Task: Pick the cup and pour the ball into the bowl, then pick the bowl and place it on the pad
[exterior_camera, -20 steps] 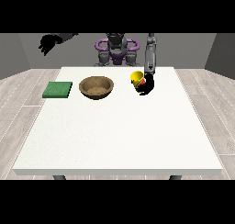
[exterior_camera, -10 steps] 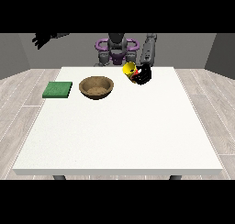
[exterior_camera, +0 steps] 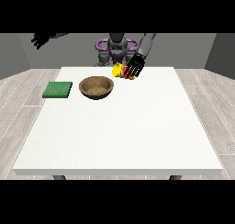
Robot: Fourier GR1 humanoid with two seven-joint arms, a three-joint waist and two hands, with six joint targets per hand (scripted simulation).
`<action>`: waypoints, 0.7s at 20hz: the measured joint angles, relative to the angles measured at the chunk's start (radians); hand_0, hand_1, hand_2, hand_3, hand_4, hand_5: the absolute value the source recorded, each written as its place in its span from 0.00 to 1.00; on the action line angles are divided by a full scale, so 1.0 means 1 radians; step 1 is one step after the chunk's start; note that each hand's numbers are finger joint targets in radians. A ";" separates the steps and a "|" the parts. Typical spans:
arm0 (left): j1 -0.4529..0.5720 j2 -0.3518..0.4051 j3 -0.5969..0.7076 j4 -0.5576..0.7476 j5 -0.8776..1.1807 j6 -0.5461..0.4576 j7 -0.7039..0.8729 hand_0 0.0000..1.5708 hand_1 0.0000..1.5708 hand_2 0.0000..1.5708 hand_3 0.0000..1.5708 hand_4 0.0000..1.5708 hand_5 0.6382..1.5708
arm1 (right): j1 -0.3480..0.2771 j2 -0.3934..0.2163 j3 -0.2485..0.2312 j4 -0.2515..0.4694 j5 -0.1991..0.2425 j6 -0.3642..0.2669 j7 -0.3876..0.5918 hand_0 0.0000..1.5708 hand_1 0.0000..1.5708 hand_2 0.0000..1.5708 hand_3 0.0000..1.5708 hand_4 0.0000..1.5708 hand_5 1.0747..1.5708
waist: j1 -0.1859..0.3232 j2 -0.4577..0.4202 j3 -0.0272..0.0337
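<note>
The hand at the view's right (exterior_camera: 135, 66) is curled round a yellow cup (exterior_camera: 118, 70) with red showing between the fingers. It holds the cup tipped on its side above the table, to the right of the bowl. The brown wooden bowl (exterior_camera: 96, 87) stands on the white table (exterior_camera: 119, 126) left of centre. A green pad (exterior_camera: 58, 89) lies flat near the table's left edge. I cannot see the ball. The hand at the view's left (exterior_camera: 40, 39) is raised high off to the left, away from the table, fingers spread.
The robot's torso (exterior_camera: 116, 48) stands behind the far table edge. Grey floor surrounds the table on all sides.
The hand at the view's right has carried the cup up and leftward toward the bowl, tilting it onto its side. The other hand has drifted slightly.
</note>
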 measured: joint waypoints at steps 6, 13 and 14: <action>-0.125 -0.069 -0.120 0.047 -0.192 -0.053 0.275 0.85 0.85 1.00 1.00 0.94 0.96 | -0.004 -0.022 -0.022 0.093 -0.004 0.038 -0.032 0.00 0.00 0.00 0.08 0.45 0.98 | 0.016 -0.024 -0.0029; -0.261 -0.099 -0.284 0.071 -0.392 -0.177 0.530 0.94 0.94 1.00 1.00 0.70 1.00 | -0.054 -0.033 -0.019 0.170 0.013 0.048 -0.062 0.00 0.00 0.00 0.16 0.44 0.97 | 0.014 -0.025 -0.0034; -0.277 -0.100 -0.308 0.077 -0.422 -0.200 0.562 0.92 0.92 1.00 1.00 0.69 1.00 | -0.064 -0.030 -0.013 0.174 0.016 0.044 -0.057 0.00 0.00 0.00 0.19 0.45 0.97 | 0.010 -0.027 -0.0037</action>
